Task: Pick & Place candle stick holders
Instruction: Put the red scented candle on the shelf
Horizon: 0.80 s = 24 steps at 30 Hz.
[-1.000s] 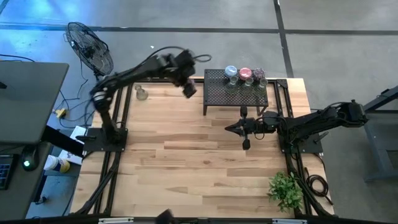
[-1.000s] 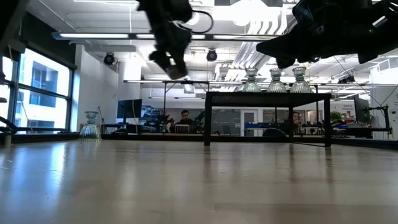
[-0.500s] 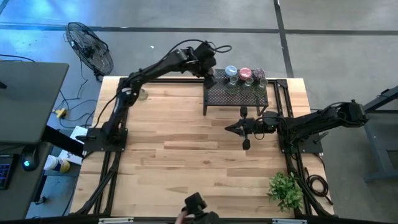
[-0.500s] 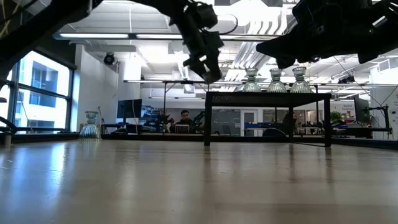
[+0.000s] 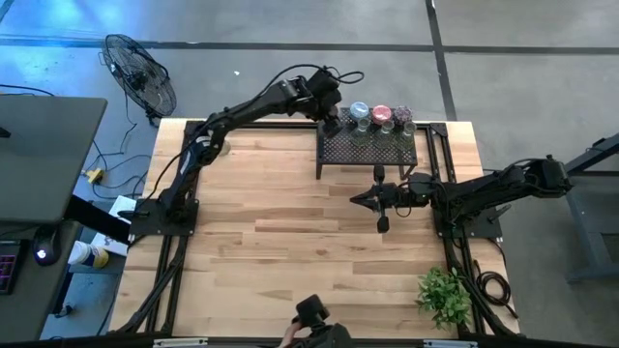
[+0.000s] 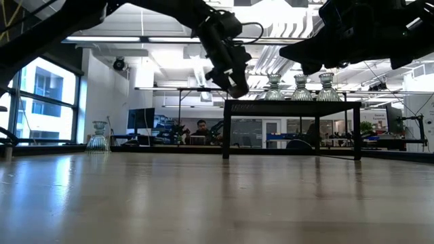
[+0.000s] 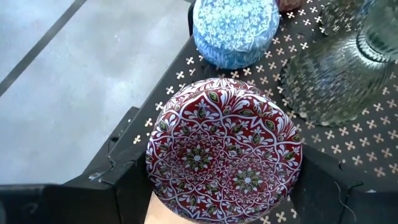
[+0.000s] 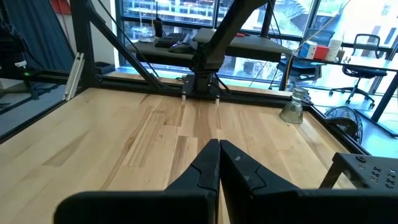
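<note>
Candle holder with a red pattern (image 7: 224, 155) fills the lower middle of the left wrist view, clasped between the left gripper's (image 5: 330, 109) two dark fingers (image 7: 129, 200), which press on its sides at the bottom left and bottom right of that frame. Below it lies the perforated top of the black rack (image 7: 323, 146); whether the red holder touches the rack cannot be told. Just past it on the rack stands a light blue holder (image 7: 235, 28) at the top centre of that view, and a clear glass holder (image 7: 336, 68) at the upper right.

In the high view the left gripper is at the rack's (image 5: 368, 147) left end, upper centre of the frame, with its arm reaching across from the left side of the table (image 5: 271, 222). A row of holders stands along the rack's top edge to the right of it. In the low view the gripper (image 6: 234, 85) hangs just above the rack's left corner.

One more glass holder (image 5: 221, 145) stands alone on the table at the upper left, well apart from the rack.

The right gripper (image 5: 360, 198) waits right of centre, just below the rack, its fingers (image 8: 205, 168) pressed together with nothing between them.

A plant (image 5: 443, 293) sits at the table's lower right corner.
</note>
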Available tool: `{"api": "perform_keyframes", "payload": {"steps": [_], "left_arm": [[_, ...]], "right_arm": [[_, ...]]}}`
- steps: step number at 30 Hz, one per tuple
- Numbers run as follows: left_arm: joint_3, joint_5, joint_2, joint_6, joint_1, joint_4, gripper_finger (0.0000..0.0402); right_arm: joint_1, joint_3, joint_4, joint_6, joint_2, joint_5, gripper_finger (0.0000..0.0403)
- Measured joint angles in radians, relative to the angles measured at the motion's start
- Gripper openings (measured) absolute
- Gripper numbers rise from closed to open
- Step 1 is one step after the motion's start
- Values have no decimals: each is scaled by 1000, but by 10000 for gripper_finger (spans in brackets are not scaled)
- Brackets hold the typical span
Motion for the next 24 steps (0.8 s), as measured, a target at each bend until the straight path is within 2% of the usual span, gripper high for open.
{"api": "perform_keyframes", "payload": {"steps": [16,24], "left_arm": [[0,7,52,-10,14,29,286],[-1,8,55,-8,13,32,343]], "right_arm": [[0,0,1,-1,0,0,1],[0,0,1,-2,0,0,1]]}}
